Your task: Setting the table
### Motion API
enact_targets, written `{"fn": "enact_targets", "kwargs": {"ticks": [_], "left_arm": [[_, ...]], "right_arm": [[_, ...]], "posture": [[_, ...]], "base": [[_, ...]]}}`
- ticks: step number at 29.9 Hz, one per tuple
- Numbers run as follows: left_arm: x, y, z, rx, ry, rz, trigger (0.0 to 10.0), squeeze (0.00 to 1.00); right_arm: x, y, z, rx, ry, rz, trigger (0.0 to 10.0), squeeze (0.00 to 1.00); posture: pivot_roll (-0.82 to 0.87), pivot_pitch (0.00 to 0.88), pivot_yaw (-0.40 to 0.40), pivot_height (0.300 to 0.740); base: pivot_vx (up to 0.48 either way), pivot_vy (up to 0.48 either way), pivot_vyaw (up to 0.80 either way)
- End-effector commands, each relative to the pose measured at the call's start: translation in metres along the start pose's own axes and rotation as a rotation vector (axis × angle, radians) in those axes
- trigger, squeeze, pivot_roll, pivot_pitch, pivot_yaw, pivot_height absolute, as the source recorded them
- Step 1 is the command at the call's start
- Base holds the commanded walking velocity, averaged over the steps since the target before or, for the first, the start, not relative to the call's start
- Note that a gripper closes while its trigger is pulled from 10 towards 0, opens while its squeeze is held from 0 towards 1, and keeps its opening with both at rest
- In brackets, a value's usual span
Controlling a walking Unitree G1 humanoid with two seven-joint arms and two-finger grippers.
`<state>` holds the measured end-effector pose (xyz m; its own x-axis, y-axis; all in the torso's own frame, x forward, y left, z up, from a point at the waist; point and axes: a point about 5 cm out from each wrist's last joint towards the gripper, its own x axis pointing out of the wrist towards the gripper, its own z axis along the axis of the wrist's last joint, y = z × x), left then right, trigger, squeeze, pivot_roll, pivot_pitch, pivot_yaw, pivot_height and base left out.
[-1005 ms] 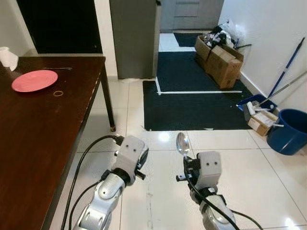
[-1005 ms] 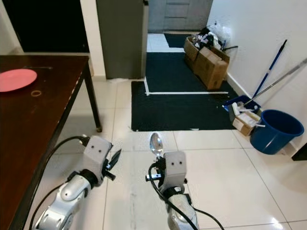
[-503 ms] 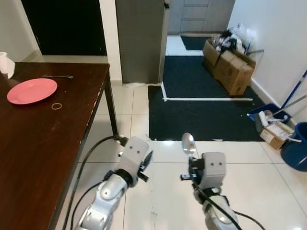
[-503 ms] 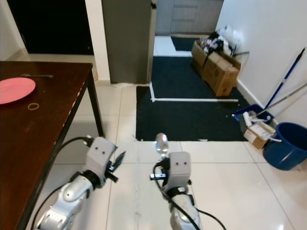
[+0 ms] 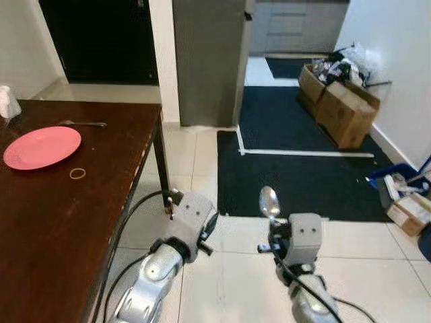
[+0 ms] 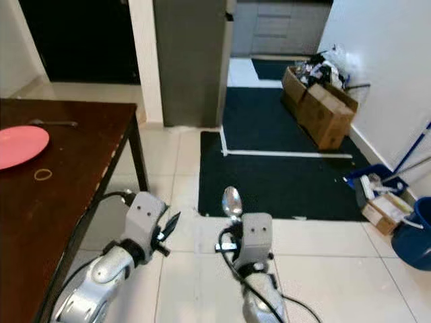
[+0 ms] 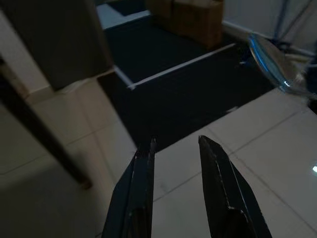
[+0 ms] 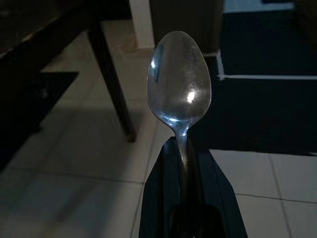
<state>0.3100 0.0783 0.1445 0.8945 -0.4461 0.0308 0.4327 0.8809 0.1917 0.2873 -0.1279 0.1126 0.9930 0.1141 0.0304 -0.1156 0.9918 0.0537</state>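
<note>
My right gripper (image 8: 182, 144) is shut on the handle of a metal spoon (image 5: 269, 201), whose bowl (image 8: 179, 82) stands upright above the white floor tiles. My left gripper (image 7: 176, 143) is open and holds nothing; it hangs low beside the table's near corner. On the dark wooden table (image 5: 60, 215) at my left lie a pink plate (image 5: 42, 147), a fork (image 5: 83, 124) beyond it and a small ring (image 5: 78, 173) in front of it.
A table leg (image 5: 161, 171) stands just ahead of my left arm. A black mat (image 5: 303, 161) covers the floor ahead. Cardboard boxes (image 5: 345, 108) line the right wall, with a blue bucket (image 6: 416, 235) and clutter (image 5: 404, 195) at the far right. A grey cabinet (image 5: 205, 60) stands ahead.
The whole view has shifted: the camera has turned toward the table, and the plate and the table's end sit a little lower. The spoon stays upright in my right gripper.
</note>
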Motion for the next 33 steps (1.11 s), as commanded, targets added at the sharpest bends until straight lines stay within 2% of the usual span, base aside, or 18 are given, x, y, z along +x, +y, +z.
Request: {"fn": "enact_targets", "kwargs": {"ticks": [1,8,21,33], "left_arm": [[-0.0003,-0.0050,-0.0035,-0.001,0.015,-0.015,10.0,0.00],[-0.0001,-0.0055,-0.0034,0.000,0.015,-0.016,10.0,0.00],[0.0004,-0.0057,-0.0033,-0.001,0.014,-0.019,10.0,0.00],[0.0012,-0.0061,-0.0033,-0.001,0.011,-0.020,10.0,0.00]], "right_arm": [[-0.0026,-0.0071,-0.0020,-0.006,0.006,-0.026,10.0,0.00],[-0.0031,-0.0079,-0.0029,0.004,0.011,-0.032,10.0,0.00],[-0.0022,-0.0091,-0.0024,0.008,0.009,-0.040,10.0,0.00],[-0.0014,-0.0102,-0.0014,0.000,0.005,-0.042,10.0,0.00]], "posture": [[0.00,0.097,0.093,0.740],[0.00,0.097,0.093,0.740],[0.00,0.091,0.093,0.740],[0.00,0.083,0.093,0.740]], "base": [[0.480,0.000,0.00],[0.480,0.000,0.00],[0.480,0.000,-0.71],[0.480,0.000,0.00]]}}
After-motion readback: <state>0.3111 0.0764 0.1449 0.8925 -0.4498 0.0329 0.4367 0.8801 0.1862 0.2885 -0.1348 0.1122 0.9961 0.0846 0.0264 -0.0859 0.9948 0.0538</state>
